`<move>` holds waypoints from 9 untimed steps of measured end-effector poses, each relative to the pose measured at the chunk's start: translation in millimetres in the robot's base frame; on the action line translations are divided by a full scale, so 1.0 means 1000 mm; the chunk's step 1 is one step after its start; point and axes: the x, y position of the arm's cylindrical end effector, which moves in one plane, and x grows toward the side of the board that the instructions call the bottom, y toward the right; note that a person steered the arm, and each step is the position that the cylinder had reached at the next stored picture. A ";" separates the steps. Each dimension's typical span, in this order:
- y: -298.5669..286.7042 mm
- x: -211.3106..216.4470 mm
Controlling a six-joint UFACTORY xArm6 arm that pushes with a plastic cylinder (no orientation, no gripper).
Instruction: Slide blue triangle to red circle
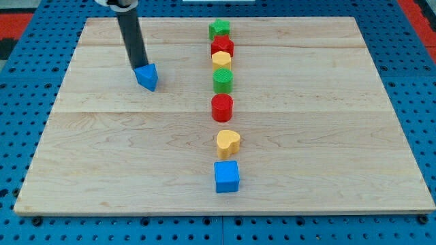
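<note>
Nearest the camera sits a blue cube [227, 176], low on the wooden surface [327, 136] and a little to the right of its middle. Just above it lies a yellow heart [228, 141], close but apart from the cube. From there a column of blocks runs toward the view's top: a red circle [222, 107] well clear of the heart, then a green cylinder [223, 81], a yellow block [221, 59] whose shape I cannot make out, a red block [222, 46] and, last, a green block [219, 28]. The upper four are packed tightly, each touching or overlapping its neighbour as seen from here.

The arm comes in from the view's top left (only its rod shows, with a bit of pale housing at the frame's edge). The dark rod leans slightly, its upper end nearer the left and its lower end slanting toward the right. There is no claw on this arm, so nothing is held or clasped; my tip [141, 67] rests at the surface height.

The blue triangle [147, 77] lies in the upper left part of the surface, well to the left of the column. My tip stands right against its upper left edge, touching it or all but touching; the triangle lies just below and to the right of the tip. The red circle is well apart from the triangle, toward the view's right and somewhat lower, with bare wood between them.
</note>
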 end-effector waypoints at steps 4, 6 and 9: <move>0.024 0.044; 0.052 0.050; 0.111 0.072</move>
